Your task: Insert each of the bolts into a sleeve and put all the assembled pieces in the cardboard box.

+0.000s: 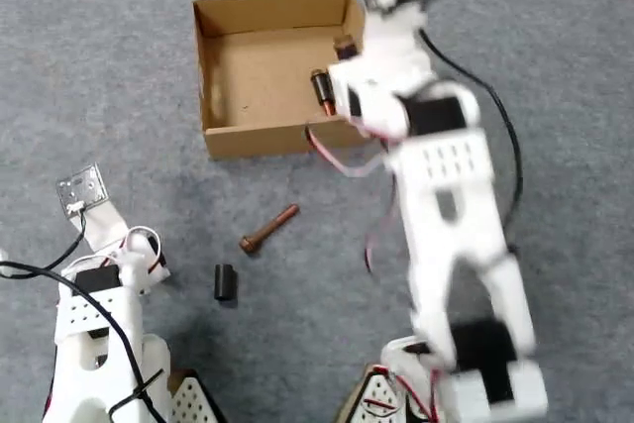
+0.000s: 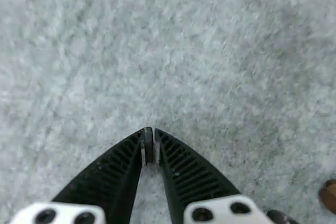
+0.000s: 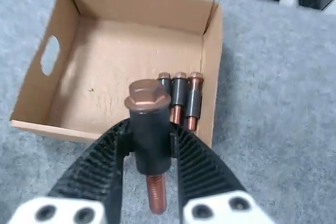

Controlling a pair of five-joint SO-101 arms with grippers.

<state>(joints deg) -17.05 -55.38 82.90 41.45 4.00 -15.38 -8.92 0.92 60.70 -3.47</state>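
- Clamping a sleeved bolt, the right gripper hangs over the cardboard box at its near right corner, beside three finished pieces.
- Left gripper: fingertips together, over carpet, near left.
- Between the arms lie one bolt and one sleeve, apart.
- Copper object: cut off, unidentifiable.

An open brown cardboard box sits on the grey tabletop. 3 assembled pieces, copper-coloured with black middles, lie side by side against 1 wall. A 4th piece is clamped in the right hand by the box. 1 loose copper bolt and 1 black sleeve lie apart nearby.
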